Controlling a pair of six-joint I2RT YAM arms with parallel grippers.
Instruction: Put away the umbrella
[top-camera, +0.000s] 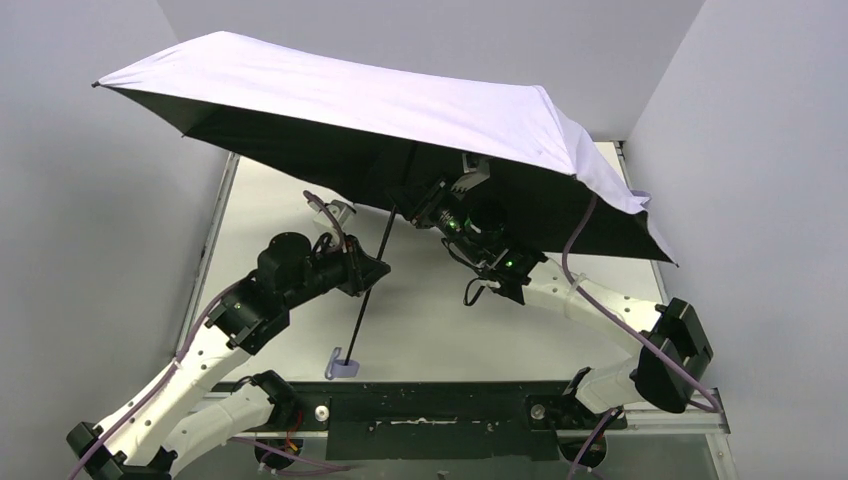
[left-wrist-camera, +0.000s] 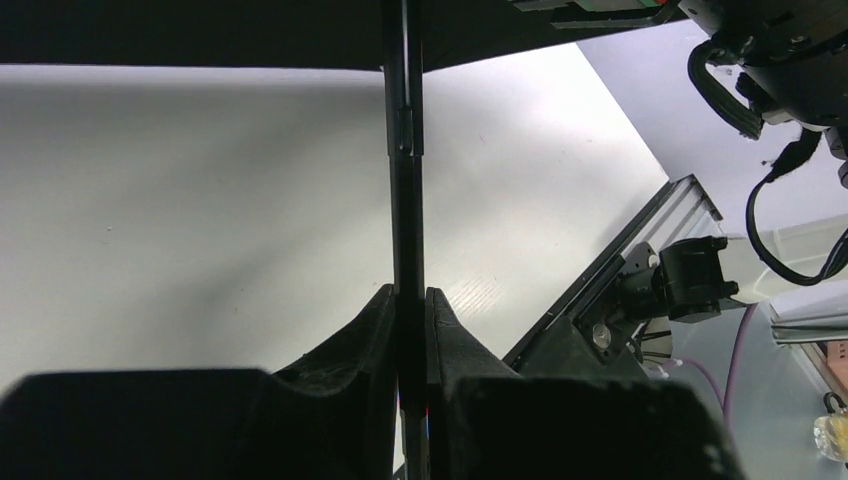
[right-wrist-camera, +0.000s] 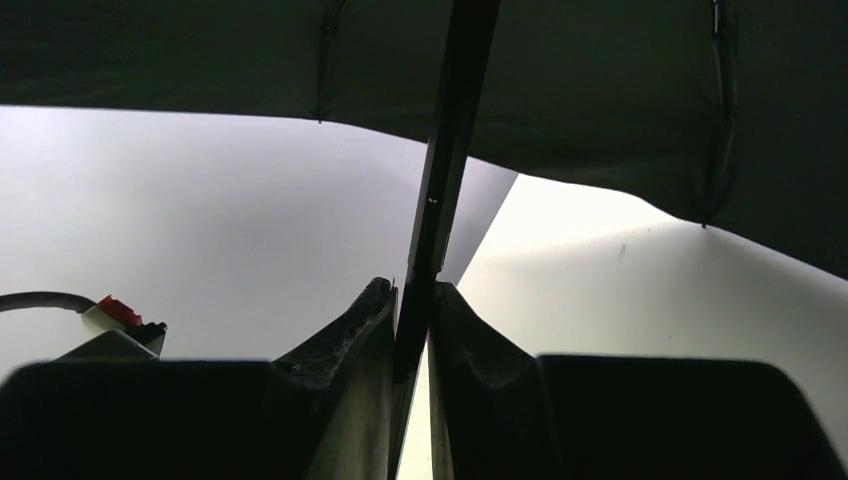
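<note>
Top external view: the umbrella (top-camera: 350, 100) is open. Its pale lavender canopy is tilted and reaches from 10 o'clock to 3 o'clock in the picture, with the black lining on the under side. The black shaft (top-camera: 362, 315) goes down from under the canopy toward 7 o'clock. It ends in the lavender handle (top-camera: 343, 366), which is low at the near edge of the white table (top-camera: 450, 330). I cannot tell if the handle touches the table. The left gripper (top-camera: 378, 268) is closed on the middle part of the shaft. The right gripper (top-camera: 425, 200) is higher, at 1 o'clock from the left one, under the canopy and at the upper part of the shaft.

Left wrist view: the shaft (left-wrist-camera: 404, 200) goes straight from 12 o'clock to 6 o'clock. The two black fingers (left-wrist-camera: 365, 330) press it from both sides, so the left gripper (left-wrist-camera: 408, 320) is clamped on it. The black lining (left-wrist-camera: 150, 30) fills the top edge. The right arm (left-wrist-camera: 780, 60) shows at 2 o'clock.

Right wrist view: the shaft (right-wrist-camera: 445, 180) leans slightly toward 1 o'clock. The fingers (right-wrist-camera: 350, 335) stand close against it on both sides, so the right gripper (right-wrist-camera: 412, 320) grips it. The lining (right-wrist-camera: 600, 80) with a thin rib (right-wrist-camera: 325, 50) covers the top.
</note>
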